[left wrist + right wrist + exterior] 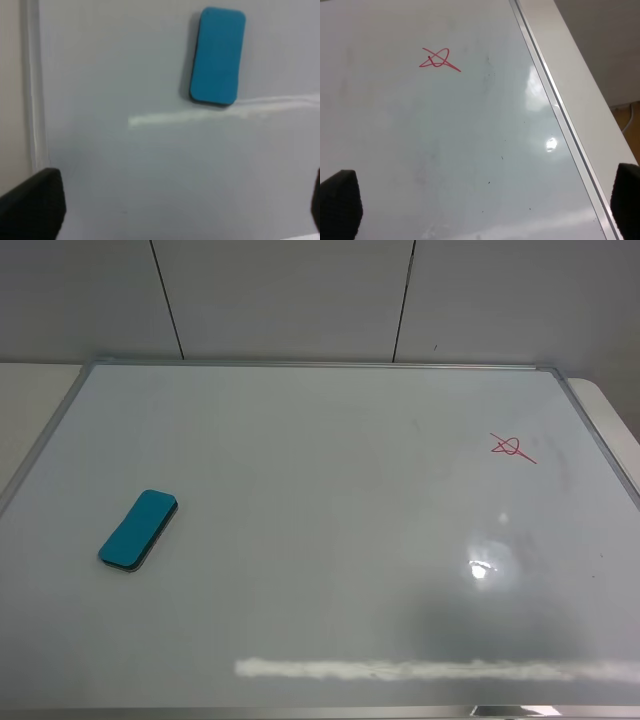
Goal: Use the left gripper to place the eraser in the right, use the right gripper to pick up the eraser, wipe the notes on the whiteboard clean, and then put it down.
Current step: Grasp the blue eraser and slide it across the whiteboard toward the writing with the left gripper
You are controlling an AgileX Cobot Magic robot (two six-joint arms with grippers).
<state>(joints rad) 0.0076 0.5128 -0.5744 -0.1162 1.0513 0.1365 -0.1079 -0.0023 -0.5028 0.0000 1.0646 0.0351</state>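
Observation:
The teal-blue eraser (139, 530) lies flat on the left part of the whiteboard (330, 540), felt side down. It also shows in the left wrist view (218, 55), well ahead of my left gripper (172, 205), which is open and empty, with two black fingertips (32, 205) showing. The red notes (511, 448) are on the right part of the board and show in the right wrist view (439, 59). My right gripper (482, 200) is open and empty. Neither gripper shows in the exterior high view.
The whiteboard's silver frame (40, 445) runs along the left and along the right (555, 110). A pale table edge (580, 85) lies beyond the right frame. Glare spots sit on the board near the front right (482, 568).

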